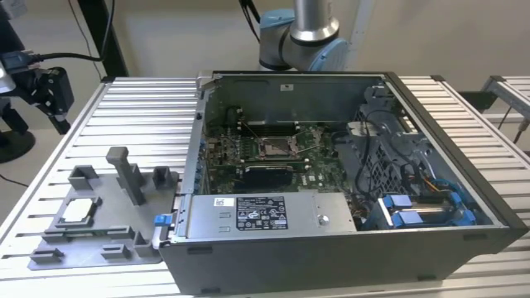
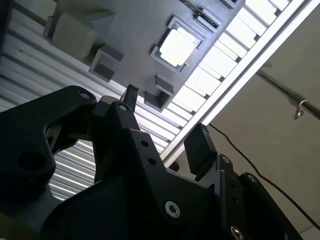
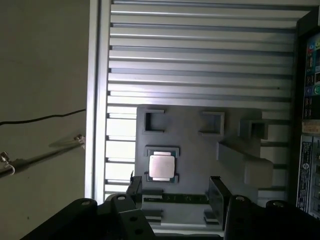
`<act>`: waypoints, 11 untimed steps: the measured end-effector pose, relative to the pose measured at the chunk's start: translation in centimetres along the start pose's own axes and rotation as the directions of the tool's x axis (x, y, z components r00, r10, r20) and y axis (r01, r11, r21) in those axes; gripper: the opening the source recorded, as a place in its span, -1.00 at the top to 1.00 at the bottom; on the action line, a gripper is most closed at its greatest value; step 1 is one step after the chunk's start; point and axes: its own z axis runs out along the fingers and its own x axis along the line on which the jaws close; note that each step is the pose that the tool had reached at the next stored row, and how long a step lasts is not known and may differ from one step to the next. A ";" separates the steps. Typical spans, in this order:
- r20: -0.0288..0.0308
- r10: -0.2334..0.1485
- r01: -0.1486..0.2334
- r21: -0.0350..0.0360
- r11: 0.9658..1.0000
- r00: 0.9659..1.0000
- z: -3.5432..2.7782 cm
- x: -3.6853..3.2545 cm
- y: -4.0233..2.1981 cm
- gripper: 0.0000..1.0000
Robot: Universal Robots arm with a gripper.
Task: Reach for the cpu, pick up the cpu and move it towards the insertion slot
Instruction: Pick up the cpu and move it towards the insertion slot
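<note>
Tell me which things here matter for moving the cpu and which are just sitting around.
Job in hand: cpu, insertion slot, gripper, open.
Lying about: grey fixture blocks, power supply, slatted table.

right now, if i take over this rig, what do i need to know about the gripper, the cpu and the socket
Gripper: the black two-finger gripper is open and empty, hovering over the grey plastic fixture plate on the ribbed metal table.
CPU: the small silvery square cpu lies flat in its nest on that plate, untouched.
Slot: the silver-framed square insertion slot sits inside the open dark grey computer case, to the exterior view's right of the plate.
Done: the reach is partly made.
Left: grasp, lift and carry to the slot; none of these is done yet.
</note>
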 end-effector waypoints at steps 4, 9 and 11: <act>0.000 0.000 0.000 0.000 1.000 1.000 0.16 0.00 -0.01 -1.00; 0.000 0.000 0.000 0.000 1.000 1.000 0.34 0.00 -0.01 -1.00; 0.000 0.000 0.000 0.000 1.000 1.000 0.39 0.00 -0.02 -1.00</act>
